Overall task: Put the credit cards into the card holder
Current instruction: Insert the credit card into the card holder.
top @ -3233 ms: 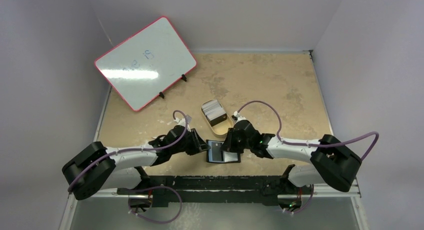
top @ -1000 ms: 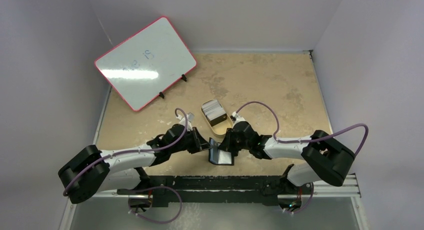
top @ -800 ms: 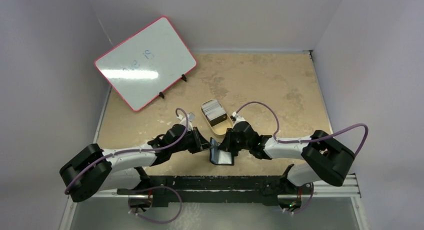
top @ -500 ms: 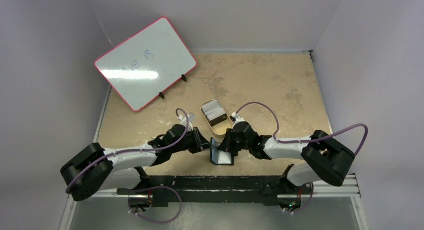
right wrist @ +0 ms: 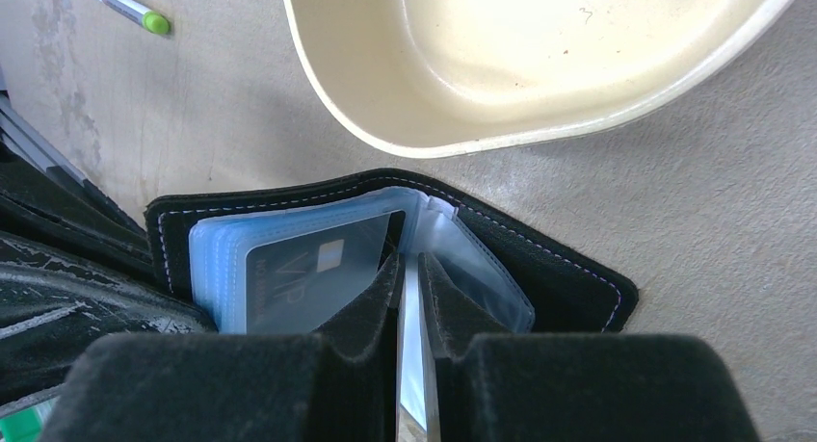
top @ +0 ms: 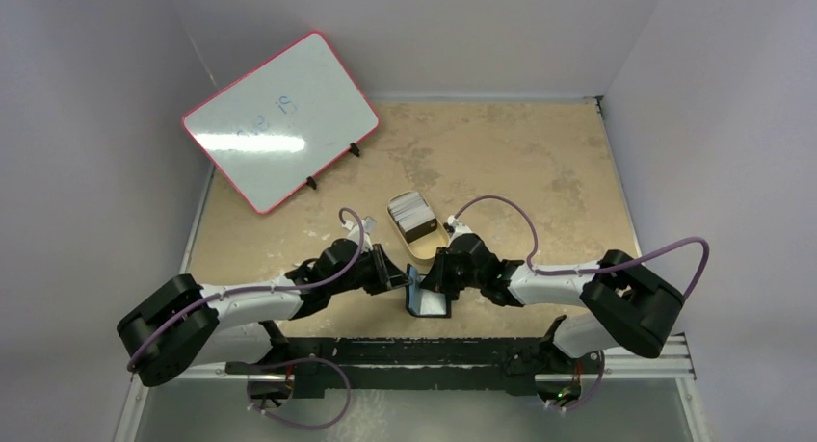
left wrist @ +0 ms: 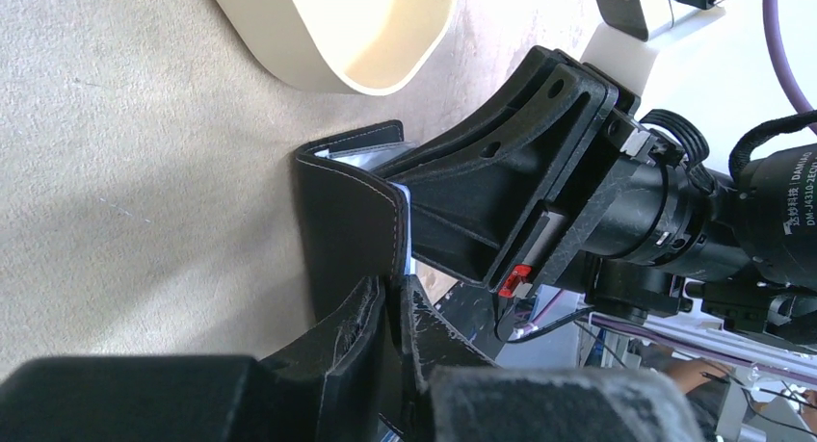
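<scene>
Card holder [top: 427, 302] folded up from flat; left hand [left wrist: 390, 293] pinching its cover, right hand [right wrist: 411, 264] closed at its clear sleeves.

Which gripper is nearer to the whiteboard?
Left. The left gripper is at the left edge of the wallet, on the side toward the whiteboard; the right gripper is at the other side, farther away.

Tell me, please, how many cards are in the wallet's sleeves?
1: a dark card in the sleeve beside the right gripper; the pale sheet it pinches may be another; others may be hidden.
</scene>
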Controlling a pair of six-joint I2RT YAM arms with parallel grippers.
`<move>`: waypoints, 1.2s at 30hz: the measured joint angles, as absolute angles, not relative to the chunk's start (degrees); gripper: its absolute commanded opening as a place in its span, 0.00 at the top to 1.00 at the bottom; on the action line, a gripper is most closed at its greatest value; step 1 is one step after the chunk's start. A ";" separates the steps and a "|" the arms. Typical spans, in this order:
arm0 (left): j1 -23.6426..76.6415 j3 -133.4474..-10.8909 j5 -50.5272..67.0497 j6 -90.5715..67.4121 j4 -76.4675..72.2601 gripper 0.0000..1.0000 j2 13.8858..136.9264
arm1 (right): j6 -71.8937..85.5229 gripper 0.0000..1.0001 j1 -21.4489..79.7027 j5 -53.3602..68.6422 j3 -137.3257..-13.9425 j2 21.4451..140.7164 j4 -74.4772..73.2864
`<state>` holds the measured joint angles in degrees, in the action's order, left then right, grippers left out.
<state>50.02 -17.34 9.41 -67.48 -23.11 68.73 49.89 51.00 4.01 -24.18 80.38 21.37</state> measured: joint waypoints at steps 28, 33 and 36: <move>50.02 -22.48 5.17 -62.52 -7.73 1.00 69.12 | 49.84 0.83 51.11 4.01 -24.53 80.36 20.82; 50.02 -24.38 3.97 -61.65 -2.90 1.00 68.40 | 49.84 0.78 51.40 3.77 -25.43 77.54 16.56; 50.02 -25.76 2.68 -61.10 1.23 1.00 66.50 | 49.84 0.72 51.48 3.18 -26.00 72.25 12.62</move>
<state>50.02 -25.76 2.68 -61.10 1.23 66.50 49.84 51.48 3.18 -26.00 72.25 12.62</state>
